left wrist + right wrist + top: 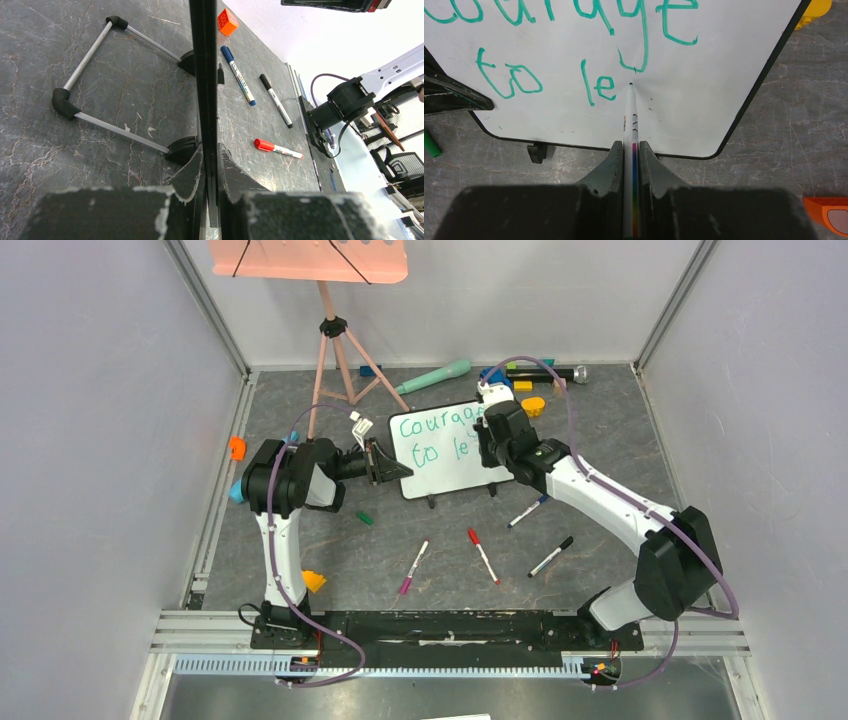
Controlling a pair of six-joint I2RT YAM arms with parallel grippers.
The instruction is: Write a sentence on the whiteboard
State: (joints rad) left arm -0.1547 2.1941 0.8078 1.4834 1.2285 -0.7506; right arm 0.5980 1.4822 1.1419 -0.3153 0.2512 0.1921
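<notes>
The whiteboard (455, 465) stands propped near the table's middle, its black feet toward the arms. My left gripper (388, 466) is shut on its left edge; in the left wrist view the board's dark rim (204, 75) runs straight up from between my left gripper (210, 156). The sentence (432, 426) is in teal, reading "courage" over "to le" (594, 86). My right gripper (630, 150) is shut on a white marker (630, 120) with a rainbow stripe. Its tip touches the whiteboard (704, 90) just right of the "e".
A salmon-pink tray on a tripod (310, 260) stands at the back. Loose markers lie in front of the board: magenta (413, 567), red (484, 555), black (551, 556) and blue (527, 511). A green cap (365, 518), orange blocks and a teal tool (432, 377) lie around.
</notes>
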